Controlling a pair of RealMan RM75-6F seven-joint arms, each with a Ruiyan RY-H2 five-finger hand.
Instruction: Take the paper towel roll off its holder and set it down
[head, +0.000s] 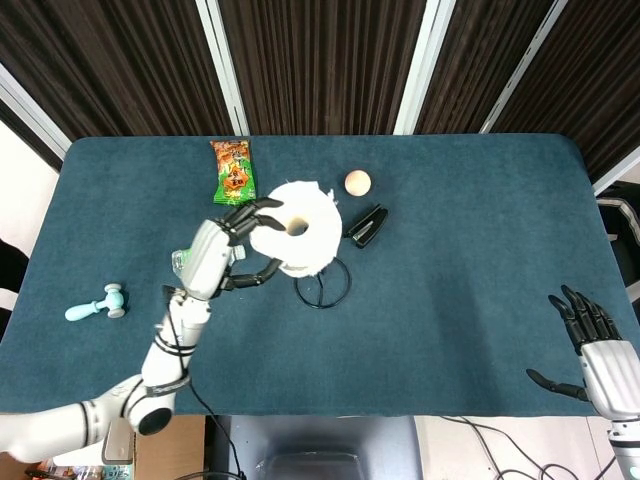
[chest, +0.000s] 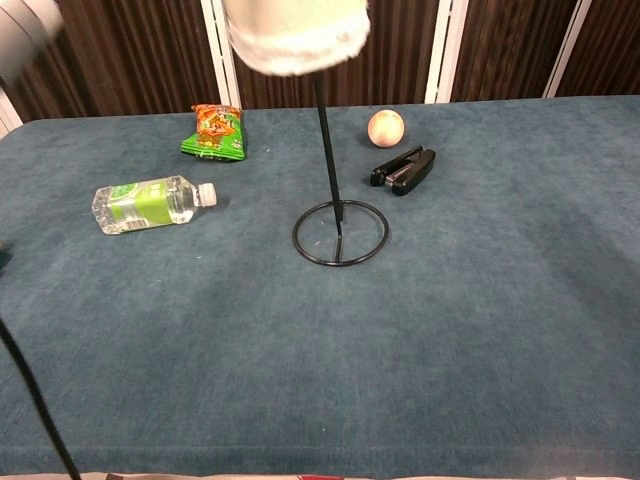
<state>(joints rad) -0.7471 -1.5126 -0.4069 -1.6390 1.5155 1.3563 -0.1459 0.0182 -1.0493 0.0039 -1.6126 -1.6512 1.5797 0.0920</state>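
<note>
My left hand (head: 225, 252) grips the white paper towel roll (head: 296, 240) from its left side and holds it high above the table. In the chest view only the bottom of the roll (chest: 295, 38) shows, at the top edge. The black wire holder (chest: 338, 232) stands on the table, and the tip of its upright rod is hidden by the roll. From the head view its ring base (head: 322, 288) shows below the roll. My right hand (head: 590, 345) hangs open over the table's near right corner, holding nothing.
A black stapler (chest: 405, 168) and a peach-coloured ball (chest: 386, 127) lie just behind and right of the holder. A green-labelled bottle (chest: 150, 203) lies to its left, a snack bag (chest: 215, 132) behind that, and a toy hammer (head: 97, 303) at the far left.
</note>
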